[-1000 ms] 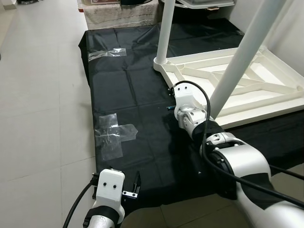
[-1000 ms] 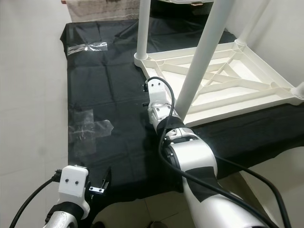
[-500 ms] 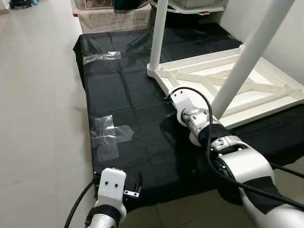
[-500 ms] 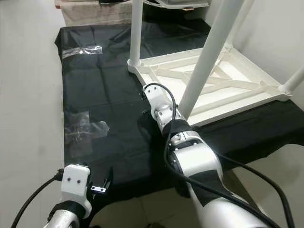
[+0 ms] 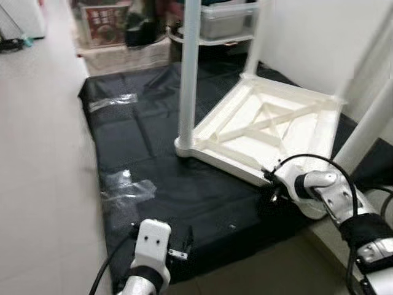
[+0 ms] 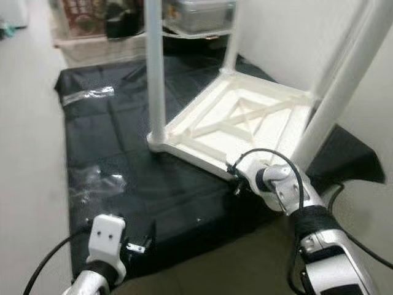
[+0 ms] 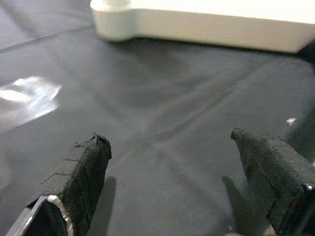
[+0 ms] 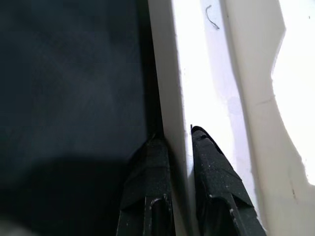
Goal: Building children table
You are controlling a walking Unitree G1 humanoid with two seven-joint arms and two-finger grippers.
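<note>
Right hand (image 8: 174,140) pinches the white table (image 5: 270,123) rim; left hand (image 7: 172,147) spread wide.

Floor (image 5: 43,153); black sheet (image 5: 141,160); upturned table (image 5: 270,126)

A white plastic children's table (image 5: 270,126) lies upside down on a black sheet (image 5: 153,166) spread over a raised surface. Its underside faces up, showing a raised rim and crossing ribs. Round white legs (image 5: 187,74) stand upright from its corners. The right claw (image 8: 172,142) pinches the rim's near edge.
</note>
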